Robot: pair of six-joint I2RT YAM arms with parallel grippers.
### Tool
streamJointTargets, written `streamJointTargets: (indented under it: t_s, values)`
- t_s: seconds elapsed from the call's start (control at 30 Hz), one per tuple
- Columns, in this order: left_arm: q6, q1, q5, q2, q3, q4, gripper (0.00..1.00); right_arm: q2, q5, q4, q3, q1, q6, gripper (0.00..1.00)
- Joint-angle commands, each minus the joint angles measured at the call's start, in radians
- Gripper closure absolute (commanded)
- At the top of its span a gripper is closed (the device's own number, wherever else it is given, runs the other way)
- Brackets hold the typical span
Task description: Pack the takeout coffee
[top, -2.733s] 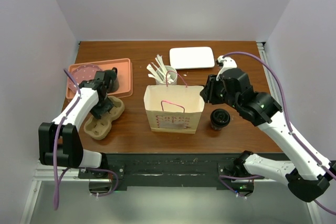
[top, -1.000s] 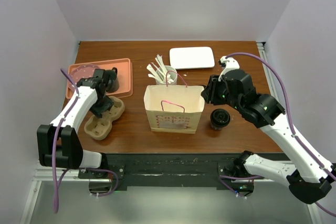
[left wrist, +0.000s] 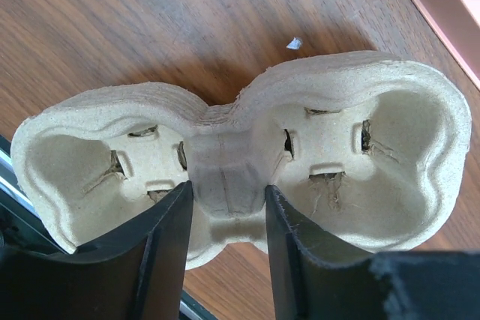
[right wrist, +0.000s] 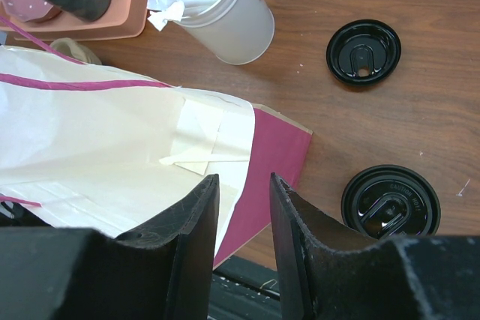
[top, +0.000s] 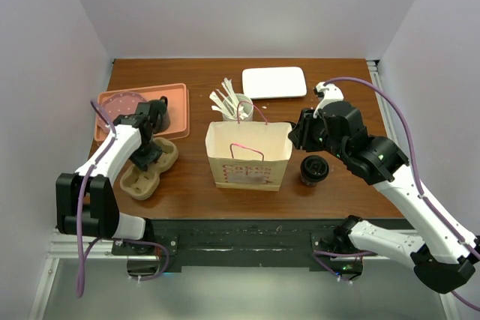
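1. the takeout coffee point(top: 315, 170) stands upright on the table point(top: 187, 73) with its black lid on. it is lower right of centre in the top view, just right of the paper bag point(top: 247, 157) and outside it.
2. the right gripper point(right wrist: 243, 185) hangs over the bag's right-hand rim. its fingers are a narrow gap apart, and the bag's white lining and magenta side show through that gap. they hold nothing.
3. in the right wrist view the coffee's lid sits at lower right. a loose black lid point(right wrist: 364, 52) lies flat on the wood above it, well apart.
4. the left gripper point(left wrist: 229, 189) is down on the pulp cup carrier point(left wrist: 247, 148), at the left of the top view. its fingers straddle the ridge between the two empty wells and lie close against both sides. i cannot tell whether they are clamping it.
5. a white cup point(top: 238, 106) of pale stirrers point(top: 223, 94) stands just behind the bag.
6. a pink tray point(top: 176, 95) at upper left carries a dark mug point(top: 159, 114).
7. a white plate point(top: 274, 82) lies at upper centre.
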Motion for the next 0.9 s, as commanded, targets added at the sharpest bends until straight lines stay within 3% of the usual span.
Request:
streamJointTargets:
  t_s: [0.0, 0.23, 0.57, 0.87]
  values:
    - [-0.003, 0.003, -0.039, -0.003, 0.006, 0.021, 0.58, -0.010, 0.002, 0.008, 0.003, 0.003, 0.007, 0.63]
    - [-0.013, 0.003, -0.056, -0.016, 0.043, -0.021, 0.65, -0.012, 0.002, 0.014, -0.005, 0.002, 0.015, 0.63]
    - [-0.020, 0.003, -0.062, -0.030, 0.086, -0.062, 0.61, -0.010, 0.000, 0.019, -0.007, 0.003, 0.023, 0.63]
    - [-0.020, 0.003, -0.086, -0.062, 0.161, -0.134, 0.65, -0.010, 0.000, 0.019, -0.005, 0.005, 0.029, 0.63]
